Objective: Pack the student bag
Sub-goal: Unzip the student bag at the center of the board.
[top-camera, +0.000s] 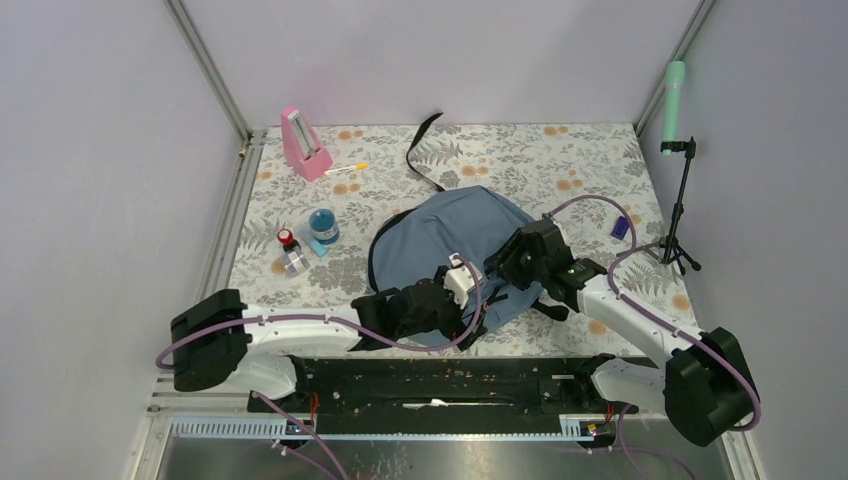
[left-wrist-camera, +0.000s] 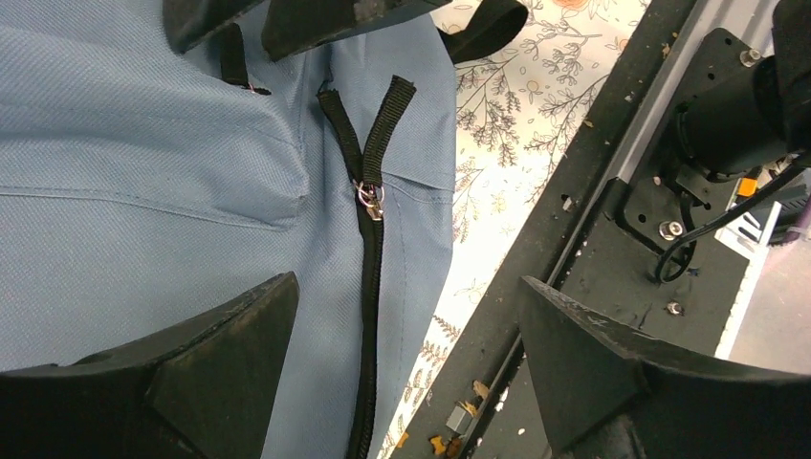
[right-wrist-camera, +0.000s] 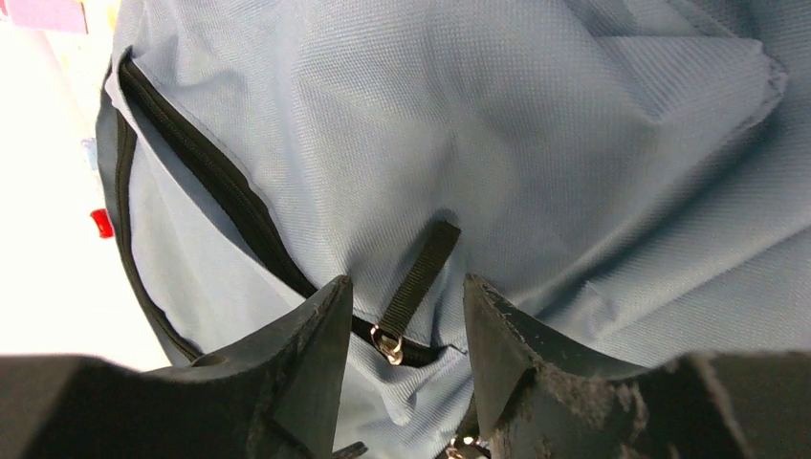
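The grey-blue student bag [top-camera: 450, 225] lies flat in the middle of the table, its zippers shut. My left gripper [top-camera: 478, 298] is wide open and empty over the bag's near edge. In the left wrist view [left-wrist-camera: 406, 287] a black zipper with two pull tabs [left-wrist-camera: 368, 191] runs between its jaws. My right gripper [top-camera: 503, 275] is open just above the bag's right side. In the right wrist view [right-wrist-camera: 405, 282] its jaws straddle a black zipper pull strap [right-wrist-camera: 418, 277] with a metal ring, without touching it.
A pink upright object [top-camera: 303, 143], a pen [top-camera: 346, 168], a blue round bottle [top-camera: 323, 225] and a small red-capped bottle [top-camera: 289, 240] stand at the left. A small blue item [top-camera: 621, 227] and a tripod [top-camera: 680, 210] are on the right. A black rail [top-camera: 450, 375] runs along the near edge.
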`<action>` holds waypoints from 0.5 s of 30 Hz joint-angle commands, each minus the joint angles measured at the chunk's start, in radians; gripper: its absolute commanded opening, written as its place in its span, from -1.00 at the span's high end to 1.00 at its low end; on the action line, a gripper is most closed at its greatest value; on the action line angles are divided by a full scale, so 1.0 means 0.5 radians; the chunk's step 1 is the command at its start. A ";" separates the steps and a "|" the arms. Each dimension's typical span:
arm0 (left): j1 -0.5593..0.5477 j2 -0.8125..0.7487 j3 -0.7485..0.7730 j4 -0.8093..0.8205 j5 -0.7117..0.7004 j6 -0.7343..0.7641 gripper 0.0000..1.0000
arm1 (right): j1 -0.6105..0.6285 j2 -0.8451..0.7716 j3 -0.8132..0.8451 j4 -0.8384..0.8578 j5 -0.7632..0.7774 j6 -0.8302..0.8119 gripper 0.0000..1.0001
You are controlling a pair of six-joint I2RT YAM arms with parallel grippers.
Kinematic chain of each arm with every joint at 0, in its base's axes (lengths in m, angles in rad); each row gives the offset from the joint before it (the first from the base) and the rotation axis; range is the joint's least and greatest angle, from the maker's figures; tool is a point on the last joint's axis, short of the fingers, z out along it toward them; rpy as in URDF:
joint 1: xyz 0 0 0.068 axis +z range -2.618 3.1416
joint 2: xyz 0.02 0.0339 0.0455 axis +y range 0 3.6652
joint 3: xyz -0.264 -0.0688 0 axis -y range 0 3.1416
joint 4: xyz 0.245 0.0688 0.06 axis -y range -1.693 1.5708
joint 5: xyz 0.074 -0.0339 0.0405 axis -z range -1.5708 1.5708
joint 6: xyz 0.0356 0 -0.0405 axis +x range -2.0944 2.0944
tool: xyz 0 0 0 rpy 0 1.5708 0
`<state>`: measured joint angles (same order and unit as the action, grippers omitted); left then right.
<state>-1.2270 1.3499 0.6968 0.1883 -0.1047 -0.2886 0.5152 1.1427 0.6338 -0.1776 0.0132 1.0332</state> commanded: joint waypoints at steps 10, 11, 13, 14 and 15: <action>0.223 0.204 0.106 0.304 0.125 0.051 -0.45 | 0.004 0.213 -0.024 0.300 -0.076 0.103 0.12; 0.230 0.223 0.122 0.307 0.129 0.061 -0.45 | 0.003 0.217 -0.023 0.307 -0.076 0.103 0.16; 0.233 0.258 0.152 0.318 0.138 0.088 -0.45 | 0.002 0.216 -0.016 0.309 -0.076 0.095 0.27; 0.233 0.276 0.162 0.326 0.146 0.096 -0.46 | 0.003 0.214 -0.009 0.309 -0.072 0.089 0.32; 0.233 0.293 0.166 0.344 0.148 0.103 -0.48 | 0.003 0.208 0.000 0.305 -0.067 0.084 0.37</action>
<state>-1.1118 1.4723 0.7223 0.2672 -0.0666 -0.2649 0.5152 1.2469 0.6212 -0.0616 -0.0151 1.0718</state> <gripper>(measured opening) 0.730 0.353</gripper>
